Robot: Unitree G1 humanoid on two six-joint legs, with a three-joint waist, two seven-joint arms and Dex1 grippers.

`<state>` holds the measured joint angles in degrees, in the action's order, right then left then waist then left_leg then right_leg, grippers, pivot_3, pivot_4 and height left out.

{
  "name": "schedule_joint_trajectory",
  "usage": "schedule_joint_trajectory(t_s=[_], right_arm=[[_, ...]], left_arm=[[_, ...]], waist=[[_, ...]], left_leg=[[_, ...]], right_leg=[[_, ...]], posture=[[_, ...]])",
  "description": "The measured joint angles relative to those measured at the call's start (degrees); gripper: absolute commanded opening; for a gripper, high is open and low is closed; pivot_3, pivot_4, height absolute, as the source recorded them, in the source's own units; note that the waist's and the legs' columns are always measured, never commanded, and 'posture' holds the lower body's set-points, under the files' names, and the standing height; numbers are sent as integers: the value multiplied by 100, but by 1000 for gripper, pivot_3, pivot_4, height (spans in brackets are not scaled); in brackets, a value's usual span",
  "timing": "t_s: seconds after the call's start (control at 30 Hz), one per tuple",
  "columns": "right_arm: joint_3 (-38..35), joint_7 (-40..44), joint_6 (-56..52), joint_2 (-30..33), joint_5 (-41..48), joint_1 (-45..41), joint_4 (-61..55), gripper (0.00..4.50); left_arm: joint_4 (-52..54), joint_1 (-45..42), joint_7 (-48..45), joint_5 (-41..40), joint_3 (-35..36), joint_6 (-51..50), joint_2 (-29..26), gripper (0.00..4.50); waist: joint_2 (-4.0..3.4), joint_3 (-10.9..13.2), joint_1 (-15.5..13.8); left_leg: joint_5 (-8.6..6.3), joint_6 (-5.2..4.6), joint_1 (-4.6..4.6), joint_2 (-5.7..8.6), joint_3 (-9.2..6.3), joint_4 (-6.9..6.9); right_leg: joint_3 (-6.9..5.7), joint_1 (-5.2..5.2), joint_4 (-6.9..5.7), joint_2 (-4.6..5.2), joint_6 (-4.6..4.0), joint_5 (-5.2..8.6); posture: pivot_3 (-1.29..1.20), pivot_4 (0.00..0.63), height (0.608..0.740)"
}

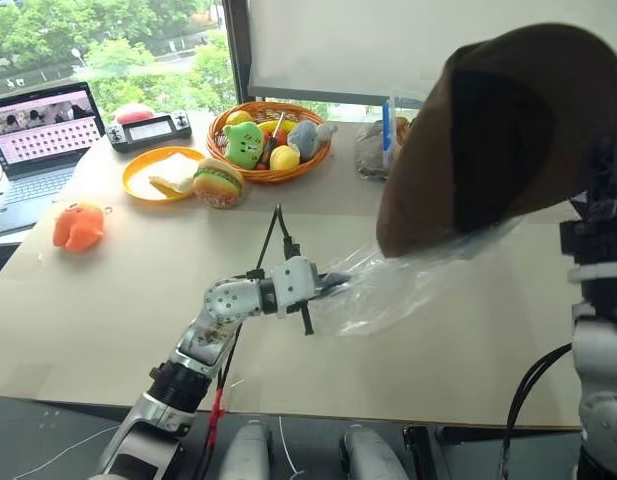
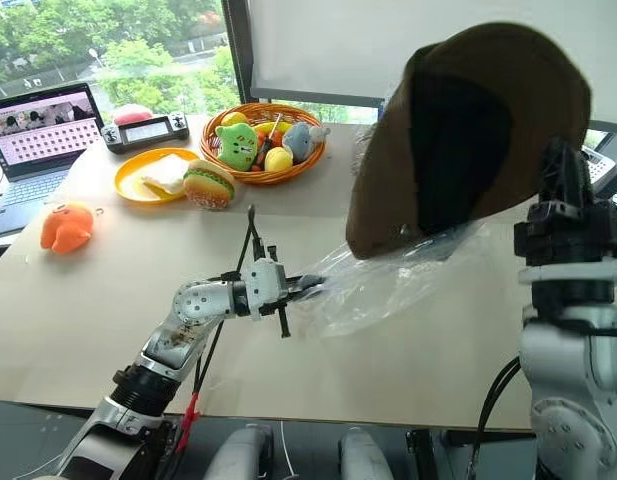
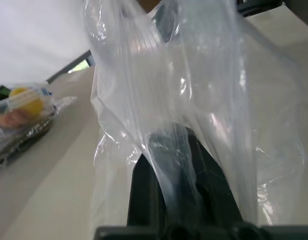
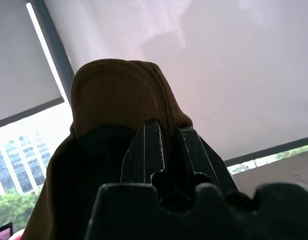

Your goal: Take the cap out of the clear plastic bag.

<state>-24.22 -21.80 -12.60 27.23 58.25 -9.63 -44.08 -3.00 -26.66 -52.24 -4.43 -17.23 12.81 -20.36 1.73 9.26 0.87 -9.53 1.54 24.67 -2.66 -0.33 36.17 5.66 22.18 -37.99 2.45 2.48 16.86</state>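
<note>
Cap [image 1: 508, 130], seen from the head views, held high at the right, its lower edge just touching the clear plastic bag [image 1: 388, 285], probably lifted to draw it free. Left tool [image 2: 306, 284] clamped on the bag's end, low over the surface [image 1: 118, 300], likely anchoring it. Well behind: fruit basket [image 1: 268, 140], toy burger [image 1: 218, 183], yellow plate [image 1: 148, 175], laptop [image 1: 33, 140], none in the way.

Left wrist view: black fingers [image 3: 168, 165] pinched on wrinkled film.

Right wrist view: right tool [image 4: 166, 150] closed narrow on brown fabric.
</note>
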Motion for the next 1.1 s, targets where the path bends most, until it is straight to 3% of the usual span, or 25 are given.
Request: schedule_joint_trajectory(t_s=[0.07, 0.3, 0.4, 0.53, 0.63, 0.73, 0.83, 0.97, 1.1], right_arm=[[-296, -426, 254, -569, 298, -357, 326, 10], [-876, -891, 550, -986, 159, -297, 910, 10], [-647, -685, 350, -485, -796, -43, 910, 10], [318, 90, 87, 974, -2811, 271, 720, 10], [1543, 869, 356, 2279, -5213, 515, 642, 10], [2146, 1262, 797, 2469, -6590, 740, 784, 10], [2167, 1535, 1281, 2576, -7273, 992, 1165, 10], [2167, 1937, 2108, 2606, -7642, 1398, 1705, 10], [2199, 2347, 2695, 2453, -7689, 1777, 2051, 10]], left_arm=[[-303, -171, 88, 295, -22, 574, -38, 0], [-781, -227, 150, 607, -41, 1266, -140, 0], [-784, -208, 141, 676, -95, 1557, -195, 0], [-933, -256, 386, 1036, -125, 2268, -245, 0], [-1575, -727, 1521, 2298, -18, 3648, -412, 0], [-2182, -1316, 2760, 3577, 212, 4836, -818, 0], [-2804, -1793, 4011, 4782, 182, 5465, -1206, 0], [-3505, -2373, 5794, 6515, -442, 5565, -1686, 0], [-4080, -2442, 6605, 7295, -1216, 5396, -1706, 0]], waist=[[0, 0, -17], [-16, 0, 22], [-43, 0, 30], [-62, -2, 72], [-55, 1, 62], [-42, 5, 28], [-35, 10, -19], [-23, 17, -60], [-19, 19, -52]], left_leg=[[0, 0, 1, 0, -2, 2], [1, -1, 3, 2, 5, -7], [1, -3, -1, 2, 9, -8], [3, -5, -15, 3, 17, -14], [5, -7, -23, 1, 15, -18], [4, -6, -16, 5, 17, -17], [4, -6, 2, 18, 19, -11], [4, -5, 8, 26, 20, -10], [4, -5, 7, 26, 22, -13]], right_leg=[[-2, -2, 0, 0, -1, -1], [4, 7, -3, 4, 0, -2], [7, 8, -5, 4, -1, -2], [16, 8, -5, 3, 0, -2], [14, 5, -1, -1, 33, 19], [15, 4, 6, 5, 42, 20], [16, 6, 25, 20, 37, -1], [12, 0, 40, 27, 46, -8], [11, 3, 37, 28, 60, 0]], posture=[[0, 150, 740], [0, 150, 740], [0, 150, 740], [0, 150, 740], [0, 150, 740], [0, 150, 740], [0, 150, 740], [0, 150, 740], [0, 150, 740]])
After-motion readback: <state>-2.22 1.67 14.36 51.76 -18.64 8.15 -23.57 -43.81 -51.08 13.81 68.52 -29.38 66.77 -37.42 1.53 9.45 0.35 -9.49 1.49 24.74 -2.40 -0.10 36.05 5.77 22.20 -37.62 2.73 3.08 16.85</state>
